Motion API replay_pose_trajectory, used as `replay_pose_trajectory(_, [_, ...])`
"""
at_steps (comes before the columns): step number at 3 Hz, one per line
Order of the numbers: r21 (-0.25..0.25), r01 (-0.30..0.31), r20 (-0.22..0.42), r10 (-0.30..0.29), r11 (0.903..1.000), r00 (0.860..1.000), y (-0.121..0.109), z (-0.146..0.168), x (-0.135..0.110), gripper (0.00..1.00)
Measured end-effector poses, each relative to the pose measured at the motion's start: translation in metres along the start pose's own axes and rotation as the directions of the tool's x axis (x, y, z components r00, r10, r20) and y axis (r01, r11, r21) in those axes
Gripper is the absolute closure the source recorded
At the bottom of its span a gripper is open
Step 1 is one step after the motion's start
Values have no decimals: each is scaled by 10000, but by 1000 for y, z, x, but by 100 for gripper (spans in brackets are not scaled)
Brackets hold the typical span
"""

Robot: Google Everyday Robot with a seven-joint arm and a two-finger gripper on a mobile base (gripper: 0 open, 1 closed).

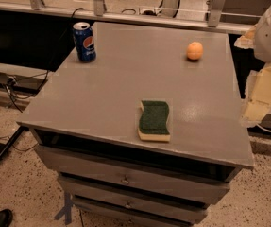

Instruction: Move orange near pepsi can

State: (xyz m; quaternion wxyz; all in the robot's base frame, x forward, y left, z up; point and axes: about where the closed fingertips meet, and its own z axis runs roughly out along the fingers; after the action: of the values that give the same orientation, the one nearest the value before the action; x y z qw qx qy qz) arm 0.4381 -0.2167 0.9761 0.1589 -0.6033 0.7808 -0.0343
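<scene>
Grey and flat, the worktop (111, 84) carries three things, all well apart from one another. At its far right sits the orange (195, 50), alone on bare surface. At the far left corner stands the pepsi can (84, 41), upright, with its logo turned to the near side. Close to the near edge, roughly midway between left and right, lies a green-topped sponge (155, 120).

The step in hand looks like the reach for the orange, as nothing is grasped yet. The tool (260, 98) hangs off the right edge of the worktop, nearer than the orange. It touches none of the three things and holds nothing that shows. It stands fully open.

To do the reach well, it should come over the orange from above and close around the widest part, since a round fruit will likely roll if nudged from one side. After the lift, the carry can run leftward along the far side, which keeps it away from the sponge. The set-down should be low and gentle, just beside the can, with a small gap left so the can is not knocked over and the orange does not roll off the far edge.
</scene>
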Motion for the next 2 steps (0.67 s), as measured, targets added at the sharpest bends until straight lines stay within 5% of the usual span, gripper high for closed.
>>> replay_pose_trajectory(2, [407, -344, 283, 332, 9986, 9990, -22, 11, 6, 0])
